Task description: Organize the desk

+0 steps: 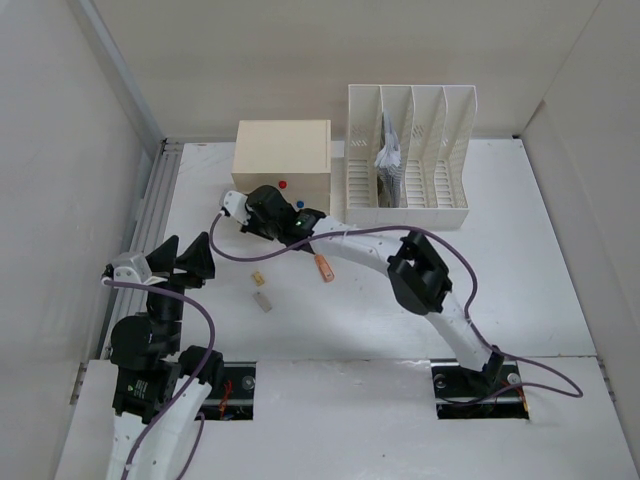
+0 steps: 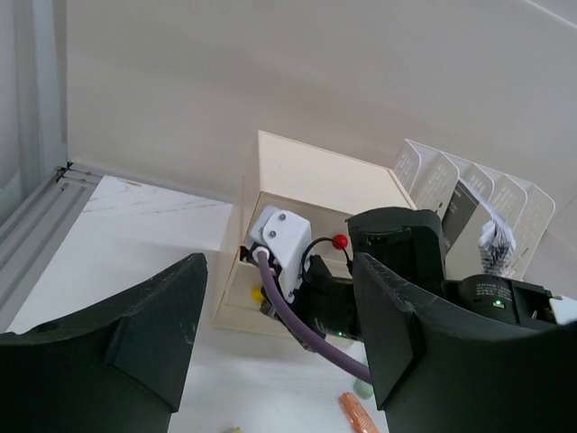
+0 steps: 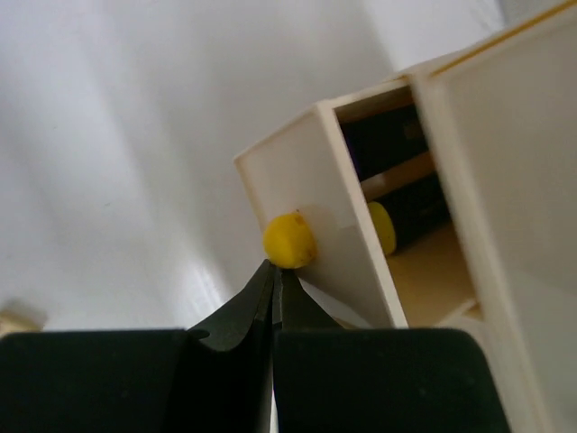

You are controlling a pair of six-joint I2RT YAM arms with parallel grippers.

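Two sets of fingers hang over the white table (image 1: 540,250). The left fingers (image 1: 186,250) are spread apart and empty. The right fingers (image 3: 272,287) are pressed together just under the yellow knob (image 3: 289,240) on the pulled-out drawer (image 3: 335,221) of the cream box (image 1: 282,150).

The top camera looks down from high up; both wrist cameras face the cream drawer box (image 1: 282,150), far ahead of the left gripper (image 2: 278,271), just ahead of the right gripper (image 3: 273,269).

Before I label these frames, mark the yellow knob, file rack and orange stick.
yellow knob (image 3: 289,240), right wrist view, round face.
file rack (image 1: 420,217), top view, front lip.
orange stick (image 1: 324,267), top view, middle.
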